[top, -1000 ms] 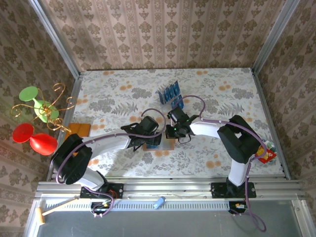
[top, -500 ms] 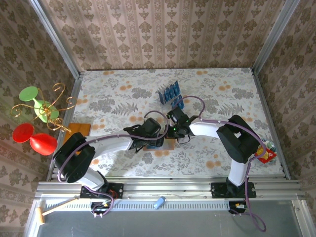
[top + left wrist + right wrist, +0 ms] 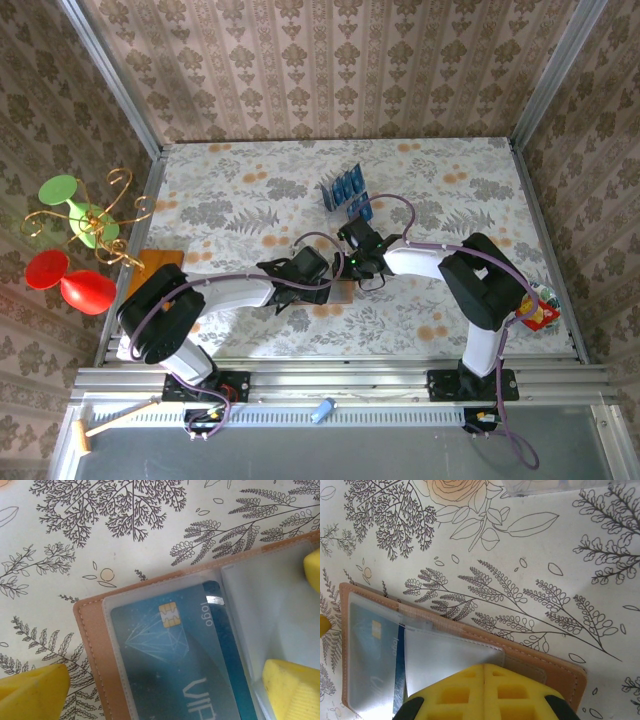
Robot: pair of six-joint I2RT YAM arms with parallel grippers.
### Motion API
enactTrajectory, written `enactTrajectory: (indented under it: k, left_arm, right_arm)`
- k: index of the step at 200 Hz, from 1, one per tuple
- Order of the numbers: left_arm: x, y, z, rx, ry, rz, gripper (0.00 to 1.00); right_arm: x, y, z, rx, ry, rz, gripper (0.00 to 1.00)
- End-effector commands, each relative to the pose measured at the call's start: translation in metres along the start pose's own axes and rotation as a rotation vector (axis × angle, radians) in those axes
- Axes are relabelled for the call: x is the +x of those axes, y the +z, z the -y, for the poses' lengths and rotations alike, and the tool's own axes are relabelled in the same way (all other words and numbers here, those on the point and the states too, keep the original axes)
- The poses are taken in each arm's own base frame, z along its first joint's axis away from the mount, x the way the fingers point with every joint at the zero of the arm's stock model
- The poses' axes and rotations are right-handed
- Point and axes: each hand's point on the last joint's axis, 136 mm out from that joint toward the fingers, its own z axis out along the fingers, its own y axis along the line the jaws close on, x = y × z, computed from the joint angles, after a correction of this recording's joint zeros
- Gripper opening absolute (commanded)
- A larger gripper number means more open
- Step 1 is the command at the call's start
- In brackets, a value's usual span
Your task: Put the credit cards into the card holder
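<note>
The tan card holder (image 3: 90,645) lies open on the floral table, seen as a tan sliver (image 3: 341,293) under both wrists. One blue credit card (image 3: 170,665) with a gold chip sits inside its clear left sleeve, also in the right wrist view (image 3: 372,652). My left gripper (image 3: 162,687) hovers open over that card, yellow fingertips (image 3: 35,692) wide on either side. My right gripper (image 3: 485,667) is shut, its tips resting on the clear right-hand sleeve (image 3: 445,655) of the card holder (image 3: 550,667); whether it pinches the sleeve is unclear. More blue credit cards (image 3: 346,187) stand in the clear rack.
The clear slotted rack (image 3: 352,205) stands just beyond the grippers. A flat orange-brown square (image 3: 158,262) lies at the table's left edge. A colourful packet (image 3: 540,312) sits at the right edge. Red and green ornaments (image 3: 72,280) hang outside the left rail.
My left gripper has lowered a little, over the open card holder, with its arm following. The right gripper has stayed put, shut.
</note>
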Motion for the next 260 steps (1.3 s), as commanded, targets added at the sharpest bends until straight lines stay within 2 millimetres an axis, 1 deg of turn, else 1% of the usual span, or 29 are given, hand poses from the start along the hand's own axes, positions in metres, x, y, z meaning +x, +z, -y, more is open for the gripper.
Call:
enactTrajectory:
  k: [1, 18, 39, 66, 96, 158, 189, 224, 260]
  left_arm:
    - [0.014, 0.005, -0.01, -0.047, -0.003, -0.023, 1.0]
    - [0.014, 0.005, -0.009, -0.043, -0.007, -0.02, 1.0]
    - [0.016, 0.005, -0.01, -0.045, -0.01, -0.02, 1.0]
    - [0.016, 0.004, -0.011, -0.044, -0.013, -0.016, 1.0]
    - [0.017, 0.004, -0.011, -0.043, -0.013, -0.015, 1.0]
    - [0.018, 0.005, -0.011, -0.043, -0.015, -0.017, 1.0]
    - [0.019, 0.005, -0.011, -0.042, -0.013, -0.017, 1.0]
    - [0.017, 0.004, -0.011, -0.039, -0.015, -0.01, 1.0]
    - [0.014, 0.001, -0.009, -0.033, -0.012, -0.003, 1.0]
  right_arm:
    - [0.007, -0.007, 0.0, 0.001, 0.014, -0.021, 0.13]
    - [0.0, -0.019, -0.002, -0.007, 0.024, 0.013, 0.24]
    - [-0.001, -0.027, -0.001, -0.01, 0.037, 0.034, 0.31]
    - [0.003, -0.027, 0.002, -0.012, 0.054, 0.038, 0.32]
    - [0.009, -0.019, 0.007, -0.012, 0.072, 0.026, 0.32]
    - [0.015, -0.001, 0.007, -0.043, 0.102, -0.008, 0.29]
    - [0.017, 0.005, 0.005, -0.063, 0.108, -0.024, 0.3]
    - [0.014, 0.003, -0.002, -0.091, 0.11, -0.02, 0.31]
    - [0.01, -0.005, -0.011, -0.131, 0.115, -0.005, 0.31]
